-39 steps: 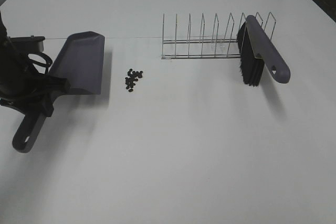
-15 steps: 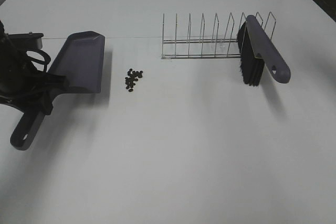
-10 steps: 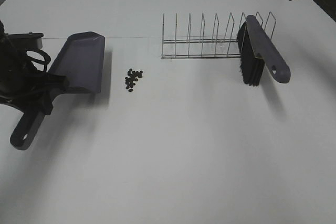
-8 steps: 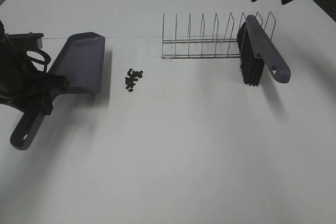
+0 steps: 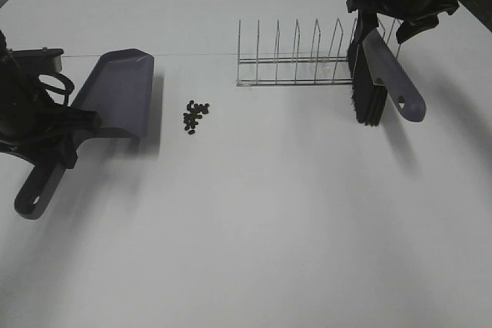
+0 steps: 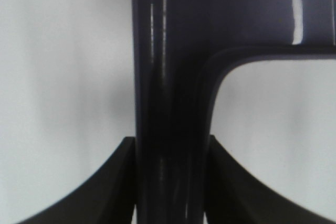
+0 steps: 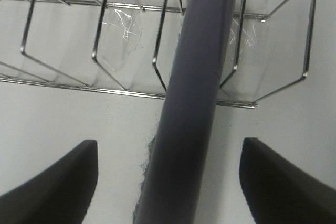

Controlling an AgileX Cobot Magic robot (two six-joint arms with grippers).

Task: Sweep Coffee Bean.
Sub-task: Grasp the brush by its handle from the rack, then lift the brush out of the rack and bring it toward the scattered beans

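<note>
beans [image 5: 195,117] just beside dustpan [image 5: 117,96] | left fingers [image 6: 116,182] clamp its handle | right fingers [image 7: 58,177] spread astride brush [image 7: 195,103]

We are seeing coffee beans [image 5: 195,117] lying on the table [image 5: 269,228], dustpan [image 5: 115,97] just left, wire rack [image 5: 284,81] behind and rightward, brush [image 5: 388,71] leaning in the rack's right end.

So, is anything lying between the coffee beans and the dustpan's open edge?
Nothing visible. Only bare table separates the coffee beans from the lip of the dustpan; the wire rack and brush sit on the beans' other side.
</note>
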